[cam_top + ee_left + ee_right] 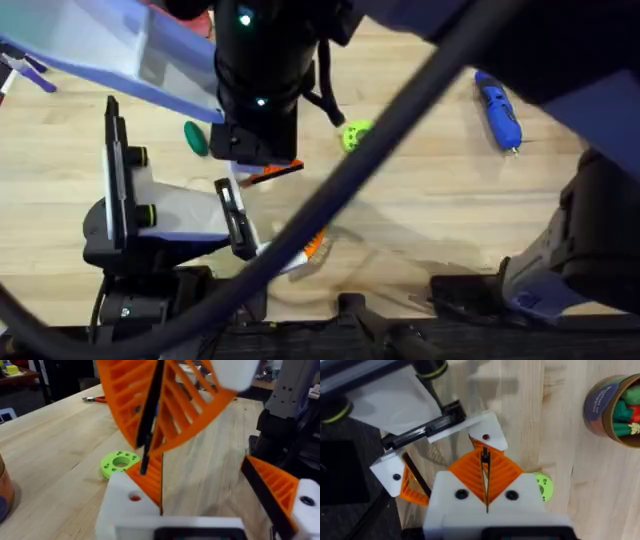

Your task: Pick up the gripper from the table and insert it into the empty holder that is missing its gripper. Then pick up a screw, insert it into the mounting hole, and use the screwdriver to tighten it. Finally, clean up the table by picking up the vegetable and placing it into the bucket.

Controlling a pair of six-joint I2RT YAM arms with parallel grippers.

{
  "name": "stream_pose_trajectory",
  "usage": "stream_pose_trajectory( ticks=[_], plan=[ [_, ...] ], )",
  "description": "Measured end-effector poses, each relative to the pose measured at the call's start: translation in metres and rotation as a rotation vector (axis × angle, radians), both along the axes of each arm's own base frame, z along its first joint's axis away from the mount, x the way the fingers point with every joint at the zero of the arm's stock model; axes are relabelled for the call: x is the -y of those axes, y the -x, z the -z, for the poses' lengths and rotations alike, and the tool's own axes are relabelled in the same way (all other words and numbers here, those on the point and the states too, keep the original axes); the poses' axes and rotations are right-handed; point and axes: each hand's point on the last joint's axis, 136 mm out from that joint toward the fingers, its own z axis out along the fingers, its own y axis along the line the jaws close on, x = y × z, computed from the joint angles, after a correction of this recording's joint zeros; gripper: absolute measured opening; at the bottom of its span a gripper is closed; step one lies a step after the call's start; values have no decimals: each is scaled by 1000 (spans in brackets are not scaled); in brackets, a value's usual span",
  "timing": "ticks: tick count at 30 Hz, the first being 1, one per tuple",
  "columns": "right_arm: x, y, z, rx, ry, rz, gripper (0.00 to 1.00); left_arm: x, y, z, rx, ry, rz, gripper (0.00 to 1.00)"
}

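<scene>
Pale wooden table [440,200] with visible grain, spanning the overhead view. At about 2 o'clock, a bright blue pen-shaped screwdriver [498,110] lying flat, thin metal tip toward the near edge. Near centre, toward 12 o'clock, a bright green ring-shaped plastic disc [354,135]. At about 10 o'clock, a small dark green oval toy vegetable [195,138]. In the right wrist view, a round orange-brown bucket [612,405] with a dark blue label band standing on the wood, well apart from the disc.

You view the surface [440,200] from overhead, facing down and forward. Each wrist camera sits close above its tool; both share the green ring [119,463] and holder [482,430].
</scene>
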Motion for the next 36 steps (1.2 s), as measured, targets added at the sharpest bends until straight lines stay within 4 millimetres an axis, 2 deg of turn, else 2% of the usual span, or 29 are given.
stream_pose_trajectory(
  ticks=[10,36],
  plan=[
    [-4,-2,14,-16,33,-4,6,0,0,0,0,0,0,985],
    [-9,-5,13,-5,15,-6,6,0,0,0,0,0,0,986]
  ],
)
